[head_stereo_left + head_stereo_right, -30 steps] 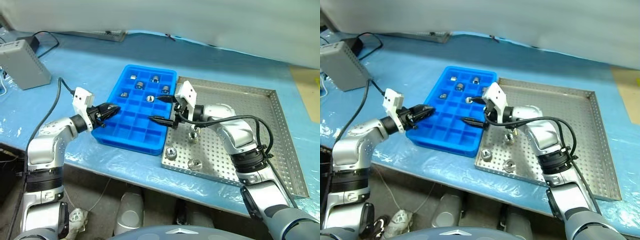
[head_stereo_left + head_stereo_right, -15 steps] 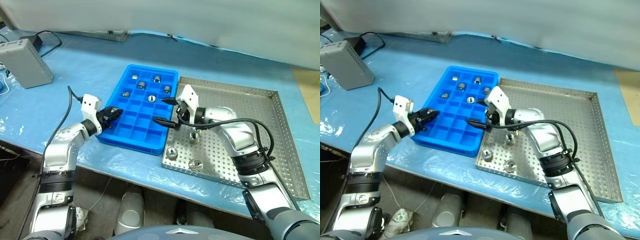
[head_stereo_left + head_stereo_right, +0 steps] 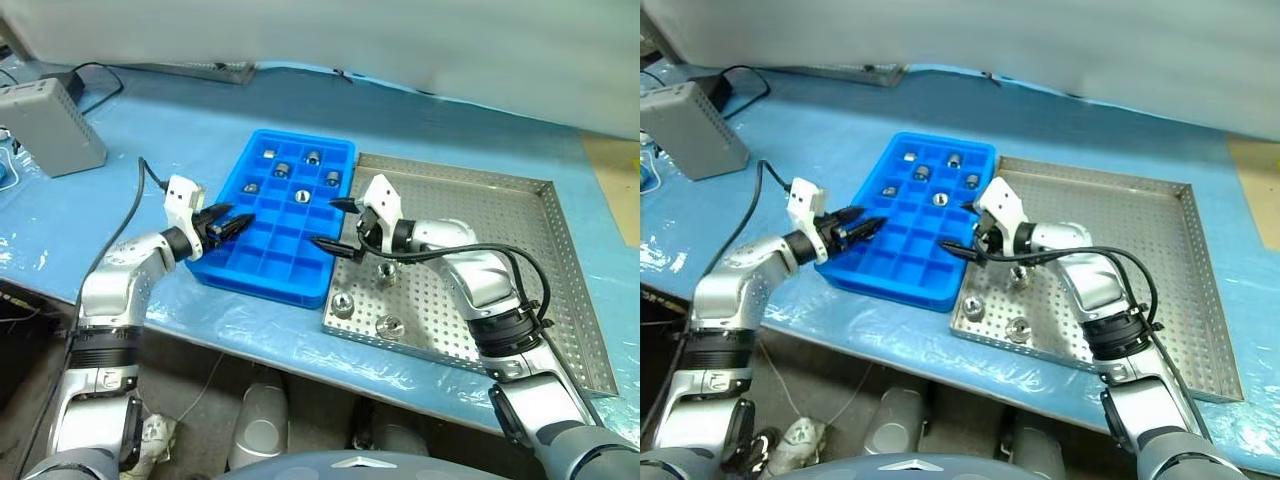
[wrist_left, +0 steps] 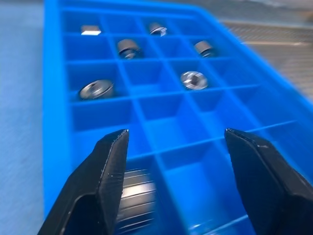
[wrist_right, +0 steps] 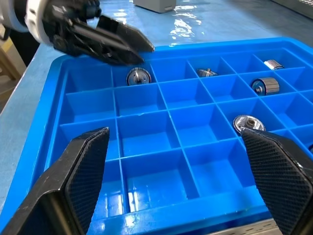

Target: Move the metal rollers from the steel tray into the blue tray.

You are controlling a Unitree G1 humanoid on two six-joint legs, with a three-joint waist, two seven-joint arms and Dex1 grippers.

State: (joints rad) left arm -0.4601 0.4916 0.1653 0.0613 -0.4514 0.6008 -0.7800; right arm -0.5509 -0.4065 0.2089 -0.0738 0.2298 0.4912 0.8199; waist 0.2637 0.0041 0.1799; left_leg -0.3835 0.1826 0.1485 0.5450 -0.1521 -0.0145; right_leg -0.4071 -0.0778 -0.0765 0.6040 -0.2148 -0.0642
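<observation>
The blue tray [image 3: 262, 285] lies left of the steel tray [image 3: 500, 215], and their sides touch. Several metal rollers [image 3: 299, 196] sit in its far compartments. Three more rollers [image 3: 388, 270] stand on the steel tray's perforated floor near its left front corner. My left gripper [image 3: 232, 222] hovers open over the blue tray's left edge. In the left wrist view a roller [image 4: 137, 193] lies in the compartment just under one finger [image 4: 105, 171], with nothing between the fingers. My right gripper [image 3: 328, 222] stands wide open and empty over the blue tray's right edge, facing the left one.
A grey box [image 3: 50, 125] with a black cable sits at the far left on the blue plastic sheet [image 3: 170, 130] covering the table. The table's front edge runs close below both trays. The steel tray's raised rim [image 3: 548, 185] bounds the right side.
My left gripper's fingers have opened wider over the blue tray's left edge. The right gripper stays wide open in about the same spot. The camera view stayed about the same.
</observation>
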